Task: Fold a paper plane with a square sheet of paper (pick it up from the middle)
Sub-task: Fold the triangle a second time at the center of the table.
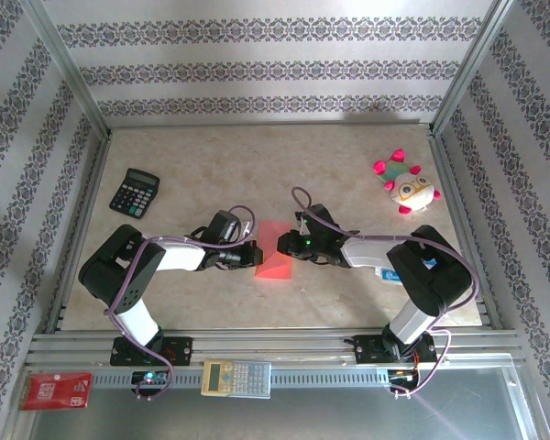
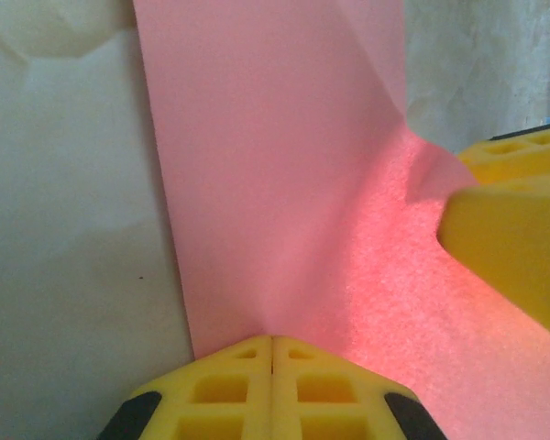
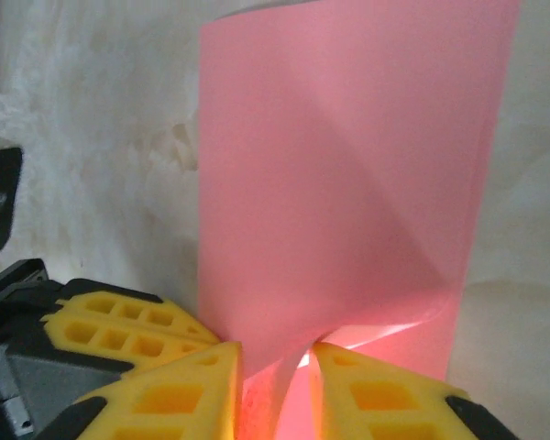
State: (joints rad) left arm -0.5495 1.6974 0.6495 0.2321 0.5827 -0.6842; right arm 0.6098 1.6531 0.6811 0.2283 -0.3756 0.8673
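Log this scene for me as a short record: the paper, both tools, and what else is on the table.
paper: pink sheet, partly folded, mid-table, between both arms
left tool: shut on the sheet's edge
right tool: fingers slightly apart, sheet between them
other items: black calculator, plush toy

- The sheet of paper is thin, plain and salmon-pink, partly folded, with a slanting crease across it.
- It lies between the two sets of fingers, with one edge pinched in the closed left fingers.
- Its opposite edge curls into the narrow gap between the right fingers.
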